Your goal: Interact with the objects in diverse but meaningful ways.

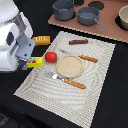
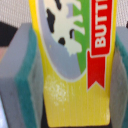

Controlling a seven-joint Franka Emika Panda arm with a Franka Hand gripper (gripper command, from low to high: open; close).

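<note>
Striped placemat (image 1: 95, 75) spread over the dark table (image 1: 117, 105), the largest thing in the exterior view. Beyond it a brown board (image 1: 107, 31) carrying grey pots (image 1: 63, 9) (image 1: 89, 15).

White Panda arm (image 1: 12, 37) stands at the exterior view's left, over the mat's near-left edge. Its gripper (image 1: 33, 61) is closed on the yellow labelled bar (image 1: 35, 62) — the wrist view shows the bar (image 2: 75, 65) filling the gap between the two grey-and-teal pads (image 2: 22, 85), red "BUTT..." banner and a black-and-white cow picture on its label. Held at the mat's edge; whether it touches the mat cannot be told.

On the mat: a round tan plate (image 1: 69, 66) near centre, with a red round tomato (image 1: 50, 57) just beside it toward the gripper. An orange-handled fork (image 1: 71, 81) lies on the near side of the plate, an orange-handled knife (image 1: 86, 58) on the far side. A thin brown stick (image 1: 78, 42) lies near the mat's far edge.

Orange ridged bread block (image 1: 42, 40) sits off the mat's corner, near the arm.
</note>
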